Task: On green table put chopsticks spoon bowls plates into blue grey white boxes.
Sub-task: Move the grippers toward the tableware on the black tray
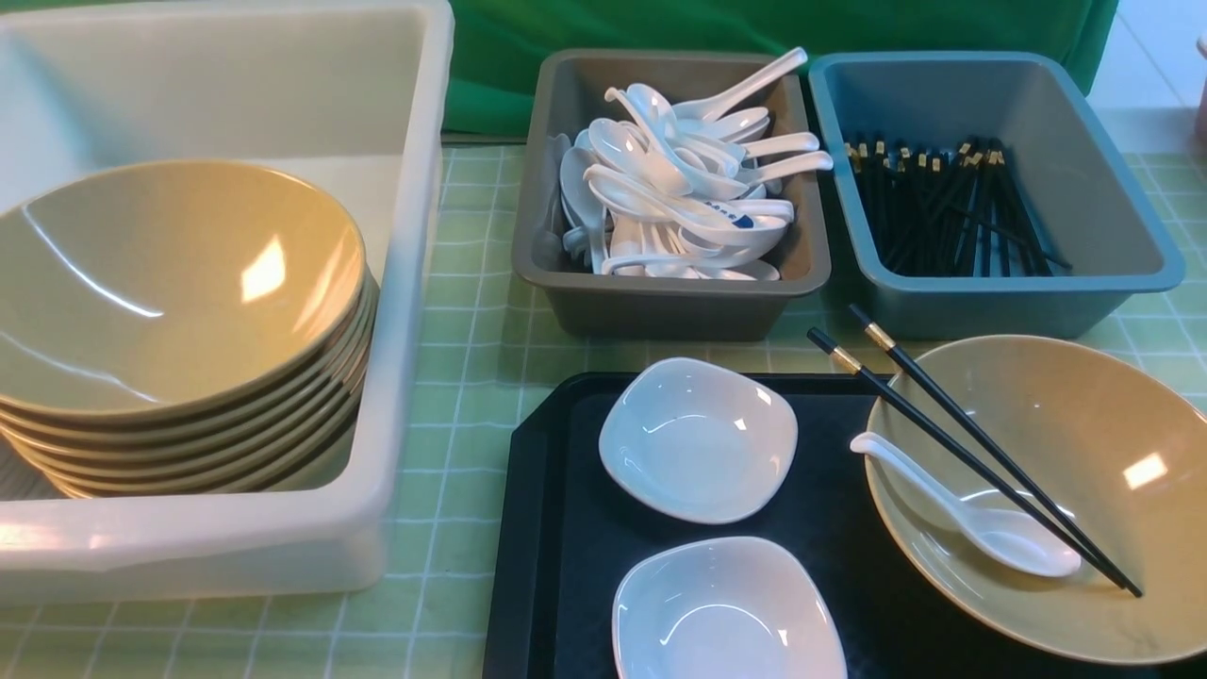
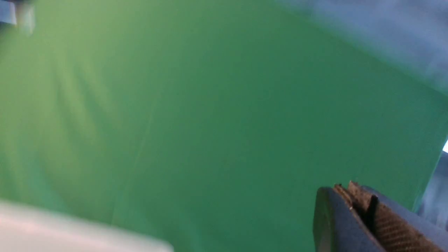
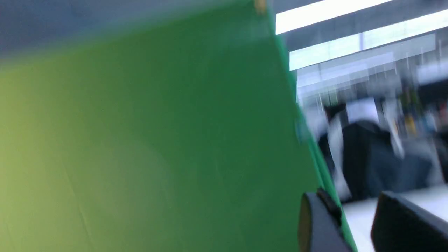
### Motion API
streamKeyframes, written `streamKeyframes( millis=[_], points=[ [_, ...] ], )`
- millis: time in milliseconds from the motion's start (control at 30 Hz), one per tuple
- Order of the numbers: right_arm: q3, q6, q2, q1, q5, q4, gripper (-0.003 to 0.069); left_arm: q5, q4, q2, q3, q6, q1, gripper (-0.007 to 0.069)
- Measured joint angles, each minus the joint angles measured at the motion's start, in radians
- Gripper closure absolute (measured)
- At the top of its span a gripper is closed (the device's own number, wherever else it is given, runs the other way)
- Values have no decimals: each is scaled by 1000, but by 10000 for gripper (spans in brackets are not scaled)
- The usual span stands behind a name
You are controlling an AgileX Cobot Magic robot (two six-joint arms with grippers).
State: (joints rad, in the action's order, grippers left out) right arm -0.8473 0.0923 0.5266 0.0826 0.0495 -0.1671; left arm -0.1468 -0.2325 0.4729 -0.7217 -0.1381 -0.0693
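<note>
On the green table [image 1: 471, 377], a black tray [image 1: 556, 528] carries two white plates [image 1: 698, 438] [image 1: 726, 613] and a tan bowl [image 1: 1122, 415]. A white spoon [image 1: 971, 509] lies in that bowl, with two chopsticks [image 1: 981, 453] resting across it. The white box [image 1: 415, 236] at left holds a stack of bowls [image 1: 179, 311]. Spoons fill the grey box [image 1: 669, 292], and black chopsticks lie in the blue box [image 1: 1094, 264]. Neither arm shows in the front view. My left gripper [image 2: 344, 190] is shut and empty, facing a green backdrop. My right gripper [image 3: 350, 203] is open and empty.
A green cloth backdrop [image 1: 660, 24] hangs behind the boxes. The grey and blue boxes stand side by side just beyond the tray. The right wrist view is blurred and shows a room past the backdrop's edge.
</note>
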Motion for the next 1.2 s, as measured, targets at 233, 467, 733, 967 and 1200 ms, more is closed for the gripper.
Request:
streamKeyframes(
  millis=[233,467,733,967,1200],
  points=[
    [-81,-209,239,0,347,-10,423,-296,90,203,-25,80,0,626],
    [-81,-485,486,0,681,-296,423,-522,-178,392,14,212,0,626],
    [-120,-784,704,-158,733,-340,362,-666,-815,486,15,903,0,626],
    [-129,-747,904,-280,637,-143,148,-836,-1155,513,15,1223,0,626],
    [-130,-745,1031,-275,521,-122,92,-851,-1033,520,15,1174,0,626]
  ],
)
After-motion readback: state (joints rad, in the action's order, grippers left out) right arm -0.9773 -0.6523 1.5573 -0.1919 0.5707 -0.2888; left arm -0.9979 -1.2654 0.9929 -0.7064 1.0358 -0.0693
